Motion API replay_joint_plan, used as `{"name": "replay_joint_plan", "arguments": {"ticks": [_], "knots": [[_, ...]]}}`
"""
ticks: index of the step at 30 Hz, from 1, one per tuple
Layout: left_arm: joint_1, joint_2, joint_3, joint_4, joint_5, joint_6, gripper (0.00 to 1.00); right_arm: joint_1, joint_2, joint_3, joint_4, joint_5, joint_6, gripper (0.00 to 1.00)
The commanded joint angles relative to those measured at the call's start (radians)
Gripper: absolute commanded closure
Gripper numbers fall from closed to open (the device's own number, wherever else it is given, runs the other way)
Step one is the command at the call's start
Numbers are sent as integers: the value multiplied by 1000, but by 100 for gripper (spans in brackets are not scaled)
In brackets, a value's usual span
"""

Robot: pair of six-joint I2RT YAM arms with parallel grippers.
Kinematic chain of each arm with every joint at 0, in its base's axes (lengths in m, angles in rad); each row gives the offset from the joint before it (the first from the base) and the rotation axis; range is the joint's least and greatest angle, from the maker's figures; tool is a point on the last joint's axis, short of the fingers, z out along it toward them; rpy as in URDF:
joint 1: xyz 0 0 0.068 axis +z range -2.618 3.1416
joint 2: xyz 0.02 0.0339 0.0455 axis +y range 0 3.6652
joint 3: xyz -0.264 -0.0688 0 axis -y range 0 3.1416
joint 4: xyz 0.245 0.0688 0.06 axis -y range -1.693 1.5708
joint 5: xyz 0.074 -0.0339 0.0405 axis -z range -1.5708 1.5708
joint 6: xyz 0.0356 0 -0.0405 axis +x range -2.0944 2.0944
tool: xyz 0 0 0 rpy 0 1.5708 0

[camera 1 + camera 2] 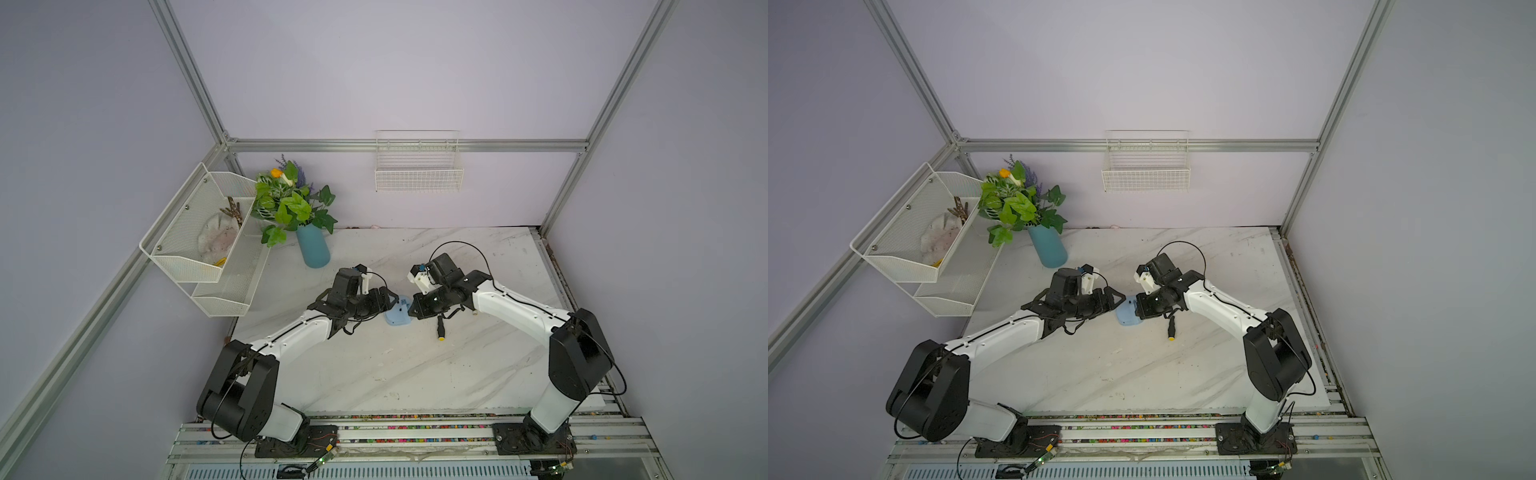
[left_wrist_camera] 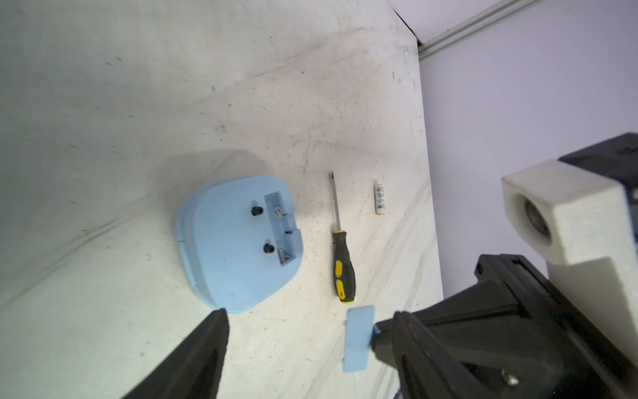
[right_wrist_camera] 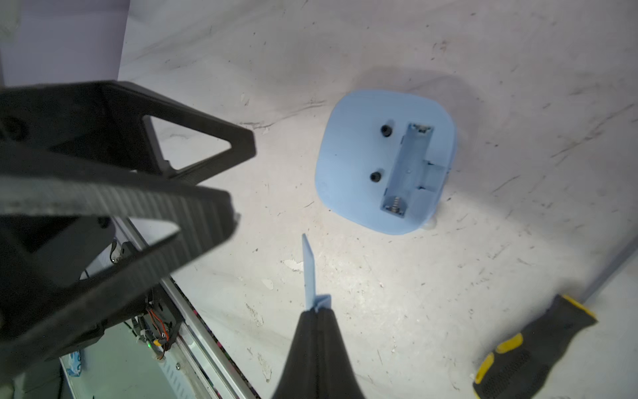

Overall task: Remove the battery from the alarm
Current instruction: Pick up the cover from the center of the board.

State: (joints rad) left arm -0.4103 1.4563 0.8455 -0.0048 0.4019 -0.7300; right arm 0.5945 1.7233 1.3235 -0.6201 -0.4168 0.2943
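Lilac walls and an aluminium frame close in a white marbled tabletop (image 1: 395,374). A blue vase (image 1: 312,247) of leaves stands at its far left corner, a mesh shelf (image 1: 199,232) hangs on the left wall and a wire basket (image 1: 419,166) on the back wall.

In both top views the two arms meet over the alarm (image 1: 397,316) (image 1: 1126,316), which shows there only as a light-blue patch partly hidden under them. The wrist views show more. The alarm (image 2: 234,248) (image 3: 359,165) lies face down with its blue back up, and the long compartment (image 3: 409,165) in the back is open, with only a spring at one end.

The battery (image 2: 379,200) is clear only in the left wrist view. It lies on the table well apart from the alarm, with the screwdriver (image 2: 343,273) between them and roughly parallel to both. The right wrist view catches only the screwdriver's black-and-yellow handle (image 3: 531,352) and part of its shaft, and in a top view mostly the handle (image 1: 440,330) shows below the right arm.

The right gripper (image 3: 316,311) is closed tight, pinching one end of a flat blue cover (image 3: 309,273) above the table. The left wrist view shows that cover (image 2: 359,338) broadside. The left gripper (image 3: 241,183), seen from the right wrist, has its jaws spread with nothing between them, close to the alarm.
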Motion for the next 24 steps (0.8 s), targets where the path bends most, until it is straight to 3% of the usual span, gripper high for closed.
{"name": "replay_joint_plan", "arguments": {"ticks": [1, 10, 24], "knots": [[8, -8, 89, -114, -75, 54, 22, -31, 43, 29, 13, -9, 12, 100], [8, 119, 133, -126, -78, 55, 26, -56, 167, 139, -6, -39, 56, 100], [8, 268, 255, -153, -28, 53, 37, -86, 232, 216, -54, -81, 83, 100]]}}
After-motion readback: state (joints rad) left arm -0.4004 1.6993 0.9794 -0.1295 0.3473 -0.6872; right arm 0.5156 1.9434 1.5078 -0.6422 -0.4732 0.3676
